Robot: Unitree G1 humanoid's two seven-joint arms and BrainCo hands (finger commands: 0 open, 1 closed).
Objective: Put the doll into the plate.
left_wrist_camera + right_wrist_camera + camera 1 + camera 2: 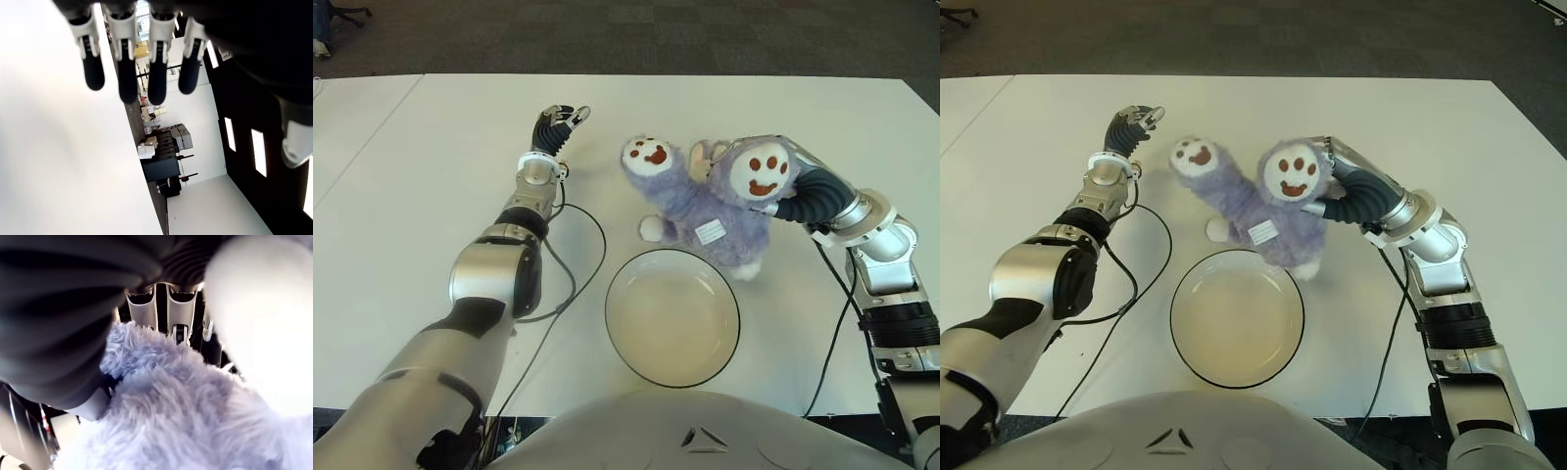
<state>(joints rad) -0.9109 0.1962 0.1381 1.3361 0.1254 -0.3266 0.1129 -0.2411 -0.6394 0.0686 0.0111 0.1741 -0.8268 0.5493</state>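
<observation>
Lilac plush doll (710,220) with a white tag and two white paws stamped with red pads, raised toward the camera, just beyond the plate (672,316) on the white table (411,176). Right hand (168,316) grips its fur. Left hand (558,125), fingers loosely extended and holding nothing, shows to the doll's left. Dark carpet beyond.

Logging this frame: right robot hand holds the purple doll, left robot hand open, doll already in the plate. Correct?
Not quite. The doll is not in the plate; the left eye view shows it beside the far rim, and the plate holds nothing. The right robot hand does grasp it, and the left robot hand is open.
</observation>
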